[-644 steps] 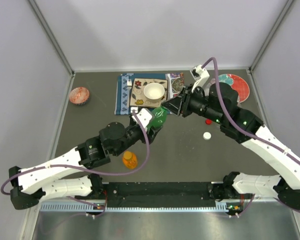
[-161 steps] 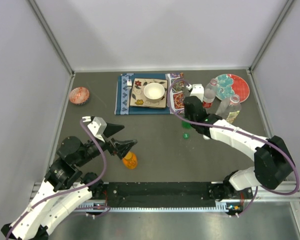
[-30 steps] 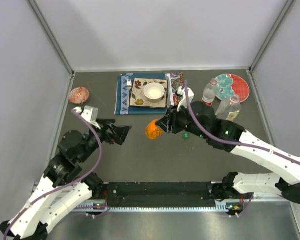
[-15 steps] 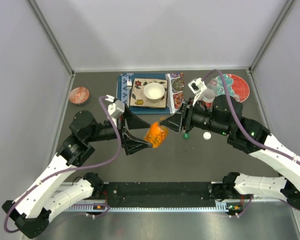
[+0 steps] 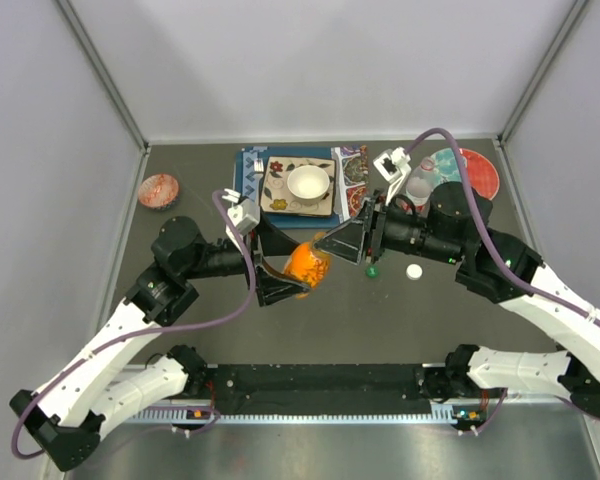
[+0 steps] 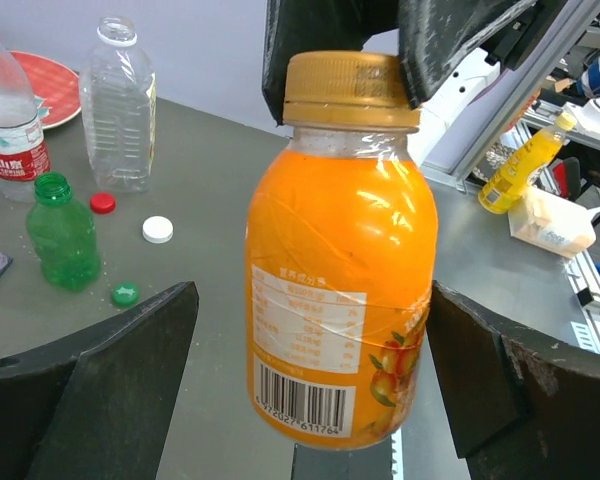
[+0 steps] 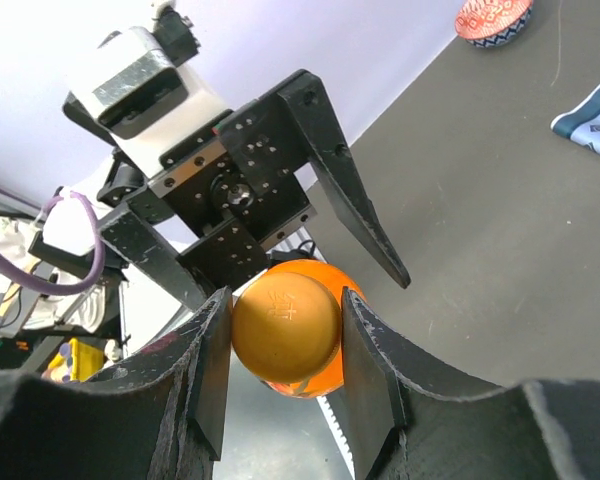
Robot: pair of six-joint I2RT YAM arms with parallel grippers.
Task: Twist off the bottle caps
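Note:
The squat orange bottle (image 5: 306,266) (image 6: 340,270) hangs above the table. My right gripper (image 5: 323,244) (image 7: 285,310) is shut on its orange cap (image 6: 350,90) (image 7: 285,322). My left gripper (image 5: 298,268) (image 6: 310,300) is open, one finger on each side of the bottle's body. On the table lie a red cap (image 6: 102,203), a white cap (image 5: 414,271) (image 6: 157,229) and a green cap (image 5: 372,270) (image 6: 125,294). The green bottle (image 6: 62,235), the larger clear bottle (image 6: 118,100) and the red-labelled bottle (image 6: 8,120) stand near them.
A white bowl (image 5: 308,183) sits on patterned mats at the back. A red plate (image 5: 475,170) lies at the back right. At the left stands a small patterned bowl (image 5: 158,190) (image 7: 492,17).
My left arm has swung in from the left and now has its open fingers around the orange bottle. The right gripper keeps its hold on the cap and has shifted slightly.

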